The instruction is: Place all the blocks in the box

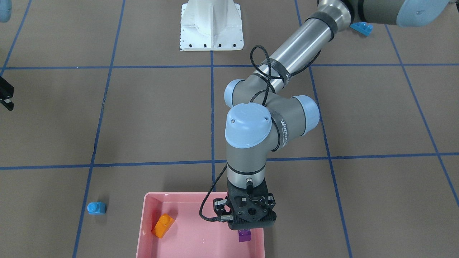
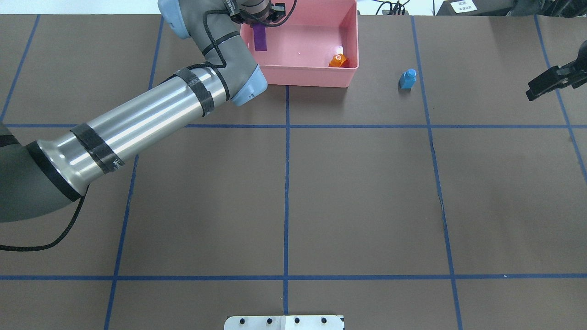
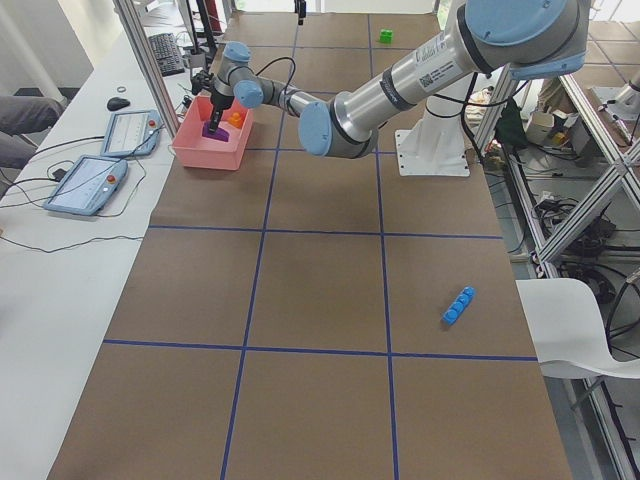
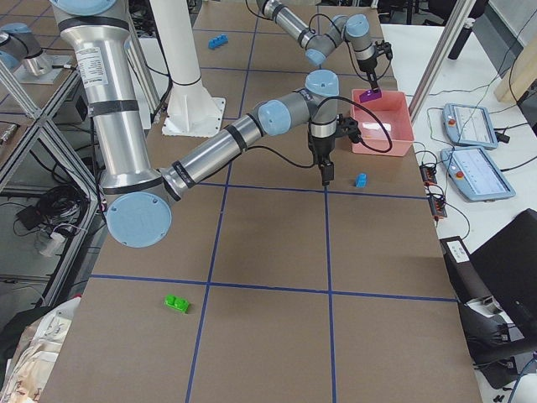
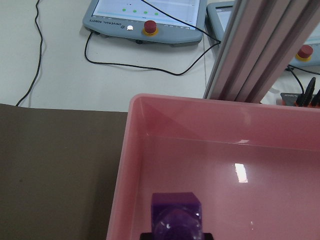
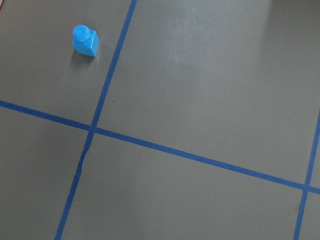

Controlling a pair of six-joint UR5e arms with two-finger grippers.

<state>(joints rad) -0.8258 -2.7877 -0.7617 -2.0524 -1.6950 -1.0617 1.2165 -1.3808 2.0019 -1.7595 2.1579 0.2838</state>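
Brown table (image 2: 367,192), blue tape grid.

Left arm (image 2: 137,123) stretched across to the table's far edge.

Shallow pink plastic tray (image 2: 312,75) at that far edge, near the centre line.

Left gripper (image 1: 245,229) hangs over the tray's inside, pointing down, jaws opening around the purple studded brick (image 2: 260,39). The brick is inside the tray outline; contact with the floor unclear.

Right gripper (image 2: 536,89) above bare table, well apart from the tray; finger spacing cannot be told.

Long blue 4-stud brick (image 3: 458,306) on the table, far from the tray, on the robot's left.

Orange studded brick (image 1: 163,225) lies inside the tray, tilted, at the end opposite the purple 1.

Small blue 1-stud brick (image 2: 407,79) stands upright on the table near the tray, outside it.
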